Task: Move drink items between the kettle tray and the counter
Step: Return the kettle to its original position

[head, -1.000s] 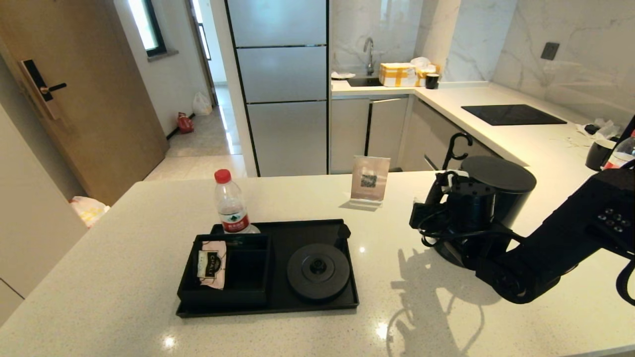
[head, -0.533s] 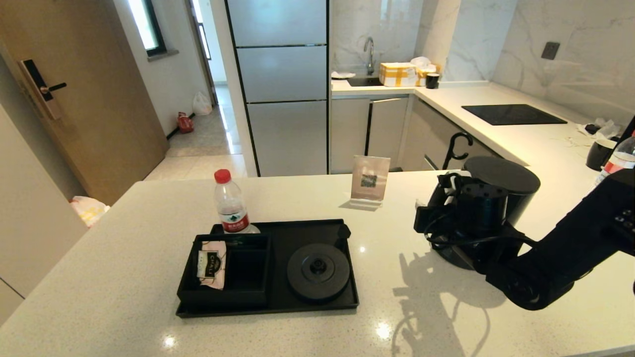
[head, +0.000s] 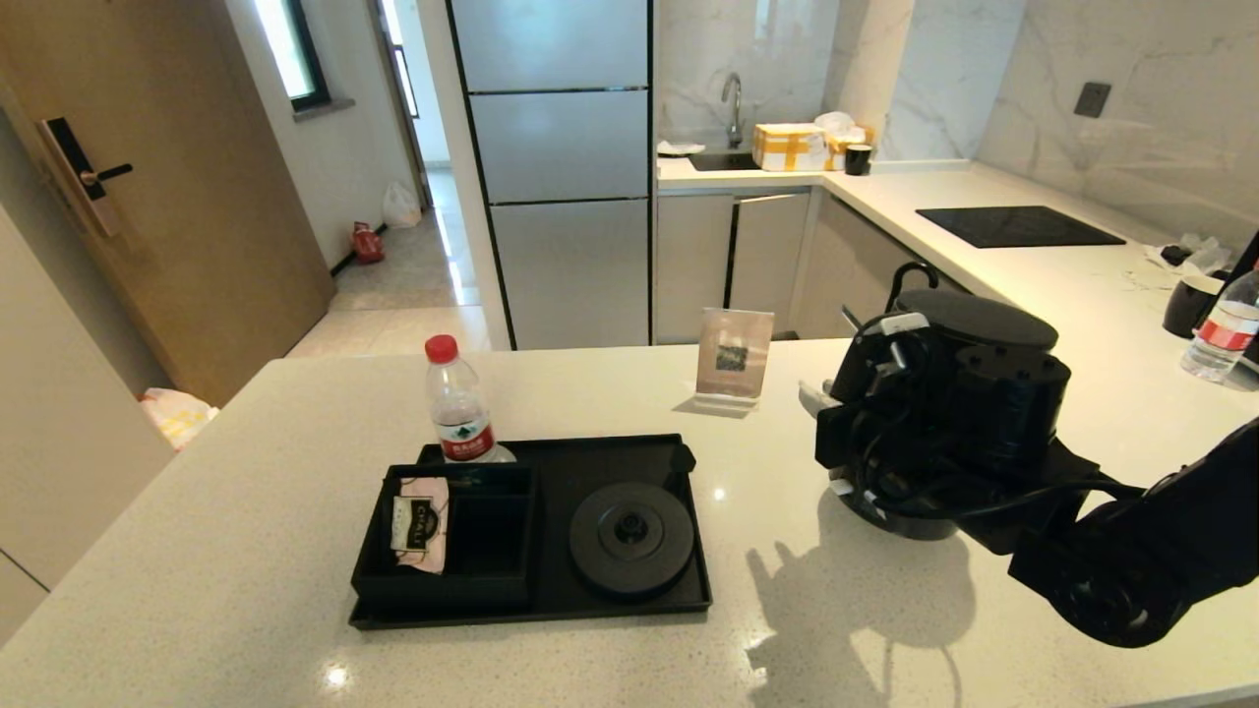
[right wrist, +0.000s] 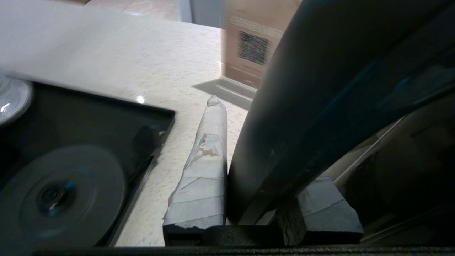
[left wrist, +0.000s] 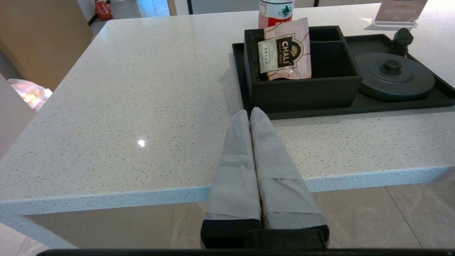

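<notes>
The tall black kettle hangs tilted just above the counter, right of the kettle tray. My right gripper is shut on its loop handle, which fills the gap beside one taped finger. On the tray, the round kettle base is bare, and the CHALI tea sachet leans in the compartment box. My left gripper is shut on nothing, parked at the counter's near edge in front of the tray; the sachet shows beyond it.
A red-capped water bottle stands at the tray's back left corner. A small card stand sits behind the tray. On the far right are a second bottle and a black mug. The cooktop lies further back.
The kettle has risen slightly off the counter and tipped, held by my right gripper. The right arm's elbow has sunk lower and to the right. Tray, sachet and bottle have not moved.
</notes>
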Robot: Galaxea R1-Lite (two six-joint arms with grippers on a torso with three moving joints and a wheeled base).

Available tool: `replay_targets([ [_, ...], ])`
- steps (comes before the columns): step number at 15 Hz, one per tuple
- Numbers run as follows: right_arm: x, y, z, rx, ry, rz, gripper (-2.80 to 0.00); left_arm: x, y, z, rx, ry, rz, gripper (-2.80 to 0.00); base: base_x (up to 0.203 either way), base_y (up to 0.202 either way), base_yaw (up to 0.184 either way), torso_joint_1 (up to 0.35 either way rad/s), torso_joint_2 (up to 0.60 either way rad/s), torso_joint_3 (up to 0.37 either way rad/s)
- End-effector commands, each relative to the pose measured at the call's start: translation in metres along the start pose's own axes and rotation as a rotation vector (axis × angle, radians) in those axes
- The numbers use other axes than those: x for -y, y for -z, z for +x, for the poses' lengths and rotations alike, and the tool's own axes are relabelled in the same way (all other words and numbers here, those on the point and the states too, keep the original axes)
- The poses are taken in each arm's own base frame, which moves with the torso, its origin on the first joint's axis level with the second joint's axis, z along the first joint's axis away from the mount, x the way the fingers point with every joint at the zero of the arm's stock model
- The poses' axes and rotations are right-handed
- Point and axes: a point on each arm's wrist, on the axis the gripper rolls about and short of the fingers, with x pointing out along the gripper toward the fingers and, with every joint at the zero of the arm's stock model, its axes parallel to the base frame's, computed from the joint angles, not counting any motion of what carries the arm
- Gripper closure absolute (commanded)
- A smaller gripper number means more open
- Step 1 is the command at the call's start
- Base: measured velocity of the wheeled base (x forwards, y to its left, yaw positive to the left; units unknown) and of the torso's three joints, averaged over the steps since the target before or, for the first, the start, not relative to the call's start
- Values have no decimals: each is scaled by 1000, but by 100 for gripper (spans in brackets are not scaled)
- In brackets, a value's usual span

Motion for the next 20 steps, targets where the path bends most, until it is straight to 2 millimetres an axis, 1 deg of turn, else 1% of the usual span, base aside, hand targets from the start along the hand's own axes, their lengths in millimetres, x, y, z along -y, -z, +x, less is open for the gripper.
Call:
replay_targets([
  [1, -20, -16, -14, 62, -79, -55, 0, 0, 0, 0, -1, 1, 2, 0, 0, 0, 0, 0, 0, 0],
  [2, -34, -21, -20, 81, -154, -65, 0, 0, 0, 0, -1, 1, 2, 0, 0, 0, 0, 0, 0, 0],
  [3, -40, -24, -23, 92, -228, -73, 0, 0, 0, 0, -1, 1, 2, 0, 0, 0, 0, 0, 0, 0],
  [4, -42, -24, -23, 89, -247, -75, 0, 0, 0, 0, -1, 1, 0, 0, 0, 0, 0, 0, 0, 0],
  [5, -53, -23, -23, 83, -336, -81, 0, 0, 0, 0, -1, 1, 0, 0, 0, 0, 0, 0, 0, 0],
  [9, -90, -21, -10, 58, -539, -95, 0, 0, 0, 0, -1, 1, 0, 0, 0, 0, 0, 0, 0, 0],
  [11, -93, -20, -10, 52, -561, -97, 0, 0, 0, 0, -1, 1, 0, 0, 0, 0, 0, 0, 0, 0],
  [13, -112, -14, -3, 32, -662, -105, 0, 0, 0, 0, -1, 1, 0, 0, 0, 0, 0, 0, 0, 0],
  [19, -112, -14, -3, 31, -663, -105, 0, 0, 0, 0, -1, 1, 0, 0, 0, 0, 0, 0, 0, 0],
  [20, -124, -12, -2, 22, -730, -109, 0, 0, 0, 0, -1, 1, 0, 0, 0, 0, 0, 0, 0, 0],
])
